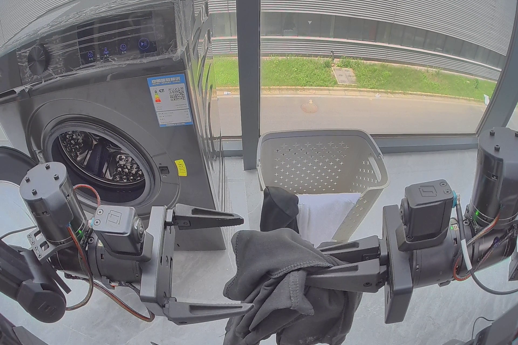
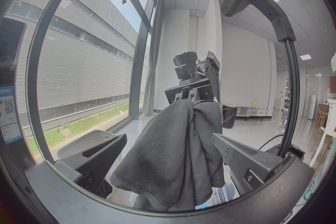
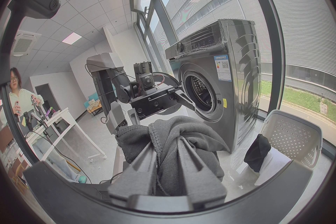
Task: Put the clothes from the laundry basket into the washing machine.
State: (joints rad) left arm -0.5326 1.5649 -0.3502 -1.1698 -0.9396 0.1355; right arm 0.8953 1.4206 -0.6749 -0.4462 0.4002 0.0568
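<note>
A dark grey garment (image 1: 270,260) hangs bunched from my right gripper (image 1: 315,265), which is shut on it in front of me. My left gripper (image 1: 245,263) faces it from the left, open, with its fingertips at the garment's edge. In the left wrist view the garment (image 2: 175,158) droops between the spread fingers (image 2: 105,151). The washing machine (image 1: 162,146) stands at the left with its door open and the drum (image 1: 100,160) showing. The pale laundry basket (image 1: 324,157) sits right of it, with a white cloth (image 1: 326,216) and a black cloth (image 1: 278,208) spilling over its front rim.
A dark window post (image 1: 248,39) and a glass wall stand right behind the basket and the machine. The open washer door (image 1: 11,165) is at the far left. Pale floor lies below both arms. A white table (image 3: 63,119) stands farther back in the room.
</note>
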